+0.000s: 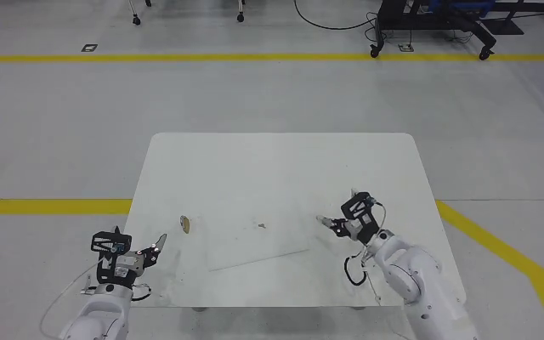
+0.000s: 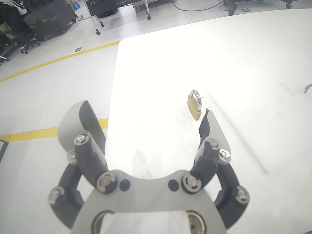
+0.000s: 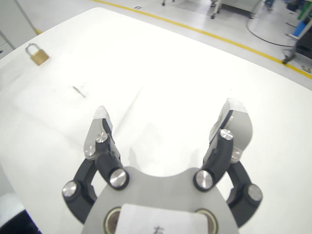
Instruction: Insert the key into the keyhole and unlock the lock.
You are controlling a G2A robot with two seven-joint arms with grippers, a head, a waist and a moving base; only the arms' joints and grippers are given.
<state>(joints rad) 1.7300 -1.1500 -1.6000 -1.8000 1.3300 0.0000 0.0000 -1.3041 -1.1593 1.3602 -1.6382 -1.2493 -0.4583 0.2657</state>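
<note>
A small brass padlock [image 1: 184,223] [image 2: 194,106] [image 3: 37,55] with a silver shackle lies on the white table [image 1: 280,170], toward its front left. A thin metal key [image 1: 262,226] [image 3: 79,91] lies flat near the table's middle front; its tip shows at the edge of the left wrist view [image 2: 308,88]. My left gripper [image 1: 160,245] [image 2: 148,116] hovers open over the table's front left edge, a short way from the padlock. My right gripper [image 1: 326,221] [image 3: 168,110] stands open above the table, right of the key, holding nothing.
A faint rectangular outline [image 1: 255,246] marks the tabletop by the key. Yellow floor lines [image 1: 272,58] run past the table. Carts and cables [image 1: 425,25] stand far behind it.
</note>
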